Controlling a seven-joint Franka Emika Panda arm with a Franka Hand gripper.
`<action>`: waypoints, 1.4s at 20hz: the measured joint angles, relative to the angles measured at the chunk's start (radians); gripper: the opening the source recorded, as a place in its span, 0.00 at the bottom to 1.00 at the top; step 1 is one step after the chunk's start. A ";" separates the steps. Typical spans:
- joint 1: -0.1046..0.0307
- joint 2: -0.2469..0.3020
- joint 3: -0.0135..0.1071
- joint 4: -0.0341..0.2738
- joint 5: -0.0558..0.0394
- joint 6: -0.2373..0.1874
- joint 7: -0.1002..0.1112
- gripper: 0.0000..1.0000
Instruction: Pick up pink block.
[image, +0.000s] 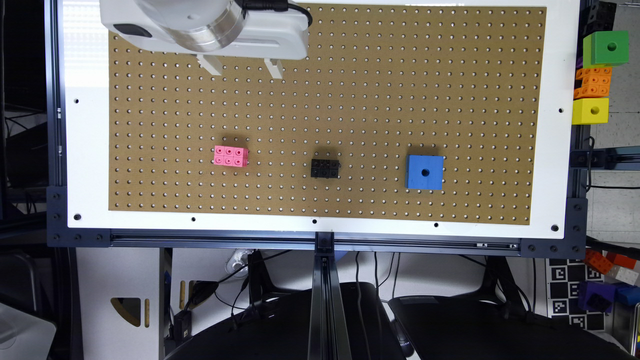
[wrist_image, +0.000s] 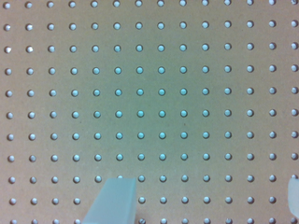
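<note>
Gripper (image: 241, 66) spread wide, empty, over bare pegboard (image: 350, 75); pink block (image: 230, 156) well apart.

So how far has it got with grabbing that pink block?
Nothing looks done yet. The pink block sits untouched on the pegboard, in a row with the black brick and blue cube. The gripper hangs open, well away from the block, with bare board beneath its fingers. Left to do: move over the block, descend, close on it and lift.

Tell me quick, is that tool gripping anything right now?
Tool: open, holding nothing; its fingers stand wide apart over bare pegboard, away from the pink block.
</note>
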 joint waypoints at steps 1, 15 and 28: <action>0.000 0.000 0.000 0.000 0.0000 0.000 0.000 1.00; -0.038 0.126 0.000 0.150 -0.0022 0.005 -0.030 1.00; -0.114 0.240 0.000 0.272 -0.0022 -0.001 -0.108 1.00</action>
